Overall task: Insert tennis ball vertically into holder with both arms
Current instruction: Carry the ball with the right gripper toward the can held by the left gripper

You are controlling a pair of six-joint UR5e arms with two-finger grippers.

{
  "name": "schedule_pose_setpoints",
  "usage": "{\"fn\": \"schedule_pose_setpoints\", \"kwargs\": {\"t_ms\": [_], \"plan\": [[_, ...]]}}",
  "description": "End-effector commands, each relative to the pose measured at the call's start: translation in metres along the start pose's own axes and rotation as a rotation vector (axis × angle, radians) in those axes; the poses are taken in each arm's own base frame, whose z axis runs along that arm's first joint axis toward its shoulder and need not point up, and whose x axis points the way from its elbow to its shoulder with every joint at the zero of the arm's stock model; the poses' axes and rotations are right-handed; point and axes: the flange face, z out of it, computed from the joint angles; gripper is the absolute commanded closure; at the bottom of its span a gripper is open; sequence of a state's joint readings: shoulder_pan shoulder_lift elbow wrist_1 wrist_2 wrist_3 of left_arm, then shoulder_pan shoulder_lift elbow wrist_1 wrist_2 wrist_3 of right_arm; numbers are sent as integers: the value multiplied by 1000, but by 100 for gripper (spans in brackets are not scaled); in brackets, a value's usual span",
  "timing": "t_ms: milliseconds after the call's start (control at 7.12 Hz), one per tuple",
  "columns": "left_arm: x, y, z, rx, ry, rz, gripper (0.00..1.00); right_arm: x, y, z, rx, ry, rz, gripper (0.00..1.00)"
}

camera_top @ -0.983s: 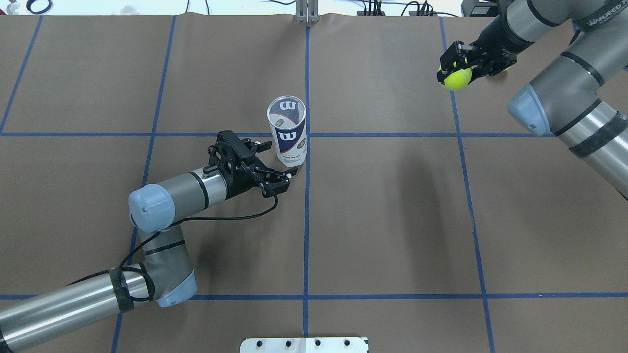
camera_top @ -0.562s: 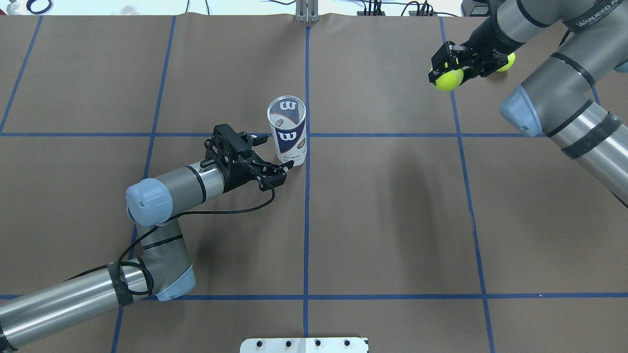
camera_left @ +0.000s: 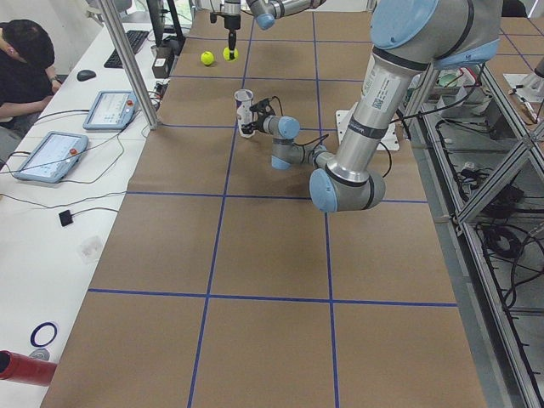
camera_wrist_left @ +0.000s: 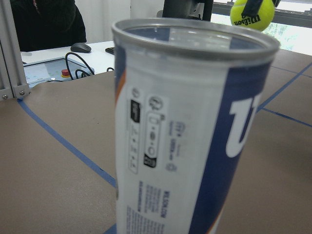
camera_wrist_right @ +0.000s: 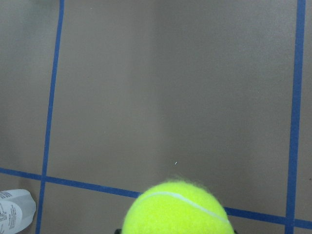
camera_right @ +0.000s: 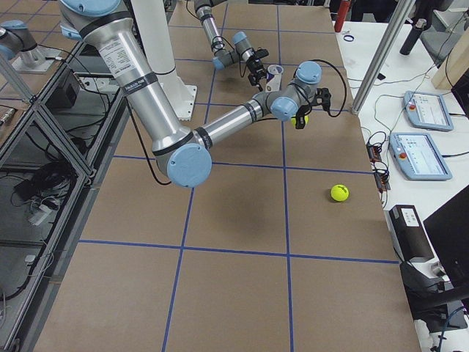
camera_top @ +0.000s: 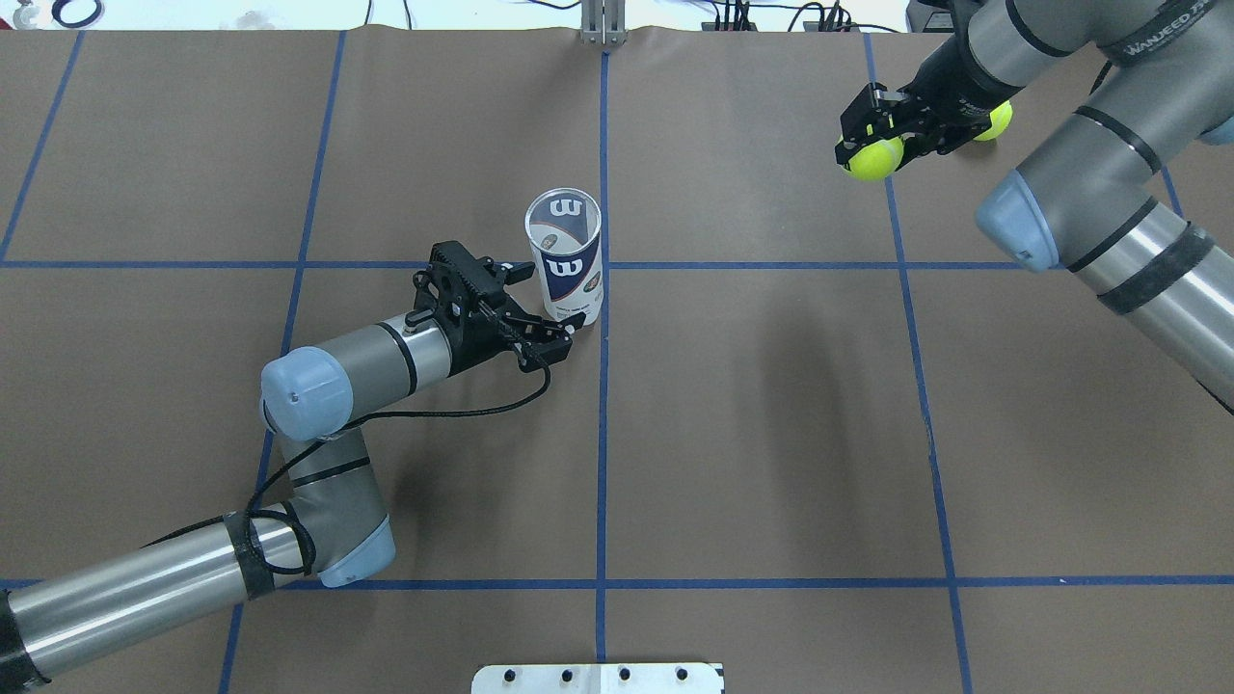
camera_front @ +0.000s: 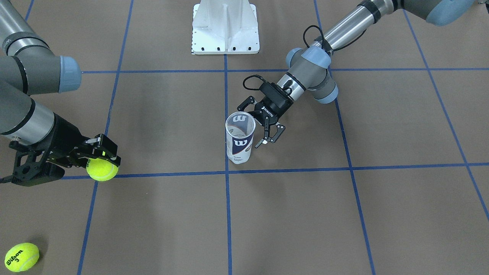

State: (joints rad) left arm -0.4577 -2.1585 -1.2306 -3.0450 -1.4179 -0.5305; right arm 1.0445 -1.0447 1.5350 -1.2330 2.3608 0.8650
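Left hand (camera_top: 542, 306) hangs wide open just beside the Wilson ball can (camera_top: 565, 253), probably to steady it. Right hand (camera_top: 873, 149), far right, is clamped on a tennis ball (camera_top: 871, 164).

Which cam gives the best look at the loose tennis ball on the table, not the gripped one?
Exterior front-facing: the loose tennis ball lies whole and unobstructed, print legible. Overhead shows only part of it behind the right arm; exterior right and exterior left show it whole but small. Wrist views miss it.
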Motion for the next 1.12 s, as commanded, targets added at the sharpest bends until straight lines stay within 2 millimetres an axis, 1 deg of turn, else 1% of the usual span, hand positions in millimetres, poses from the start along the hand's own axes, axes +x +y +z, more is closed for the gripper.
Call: {"fn": "schedule_pose_setpoints", "kwargs": {"t_ms": [0, 281, 421, 562, 702, 843, 983], "plan": [[-2, -3, 4, 3, -5, 1, 1, 0, 0, 1, 0, 1, -1, 100], [-10, -8, 4, 9, -18, 3, 1, 0, 0, 1, 0, 1, -1, 100], [-13, -6, 5, 4, -22, 4, 1, -3, 0, 0, 1, -3, -6, 100], [-11, -5, 6, 3, -20, 4, 1, -6, 2, 0, 2, -6, -11, 100], [-9, -4, 13, -4, -20, 3, 1, -7, 3, 1, 0, -8, -13, 100], [-1, -9, 20, 3, -12, -3, 1, -19, -1, -1, 4, -14, -22, 100], [3, -13, 22, 7, -6, -5, 1, -21, -2, -2, 5, -15, -23, 100]]}}
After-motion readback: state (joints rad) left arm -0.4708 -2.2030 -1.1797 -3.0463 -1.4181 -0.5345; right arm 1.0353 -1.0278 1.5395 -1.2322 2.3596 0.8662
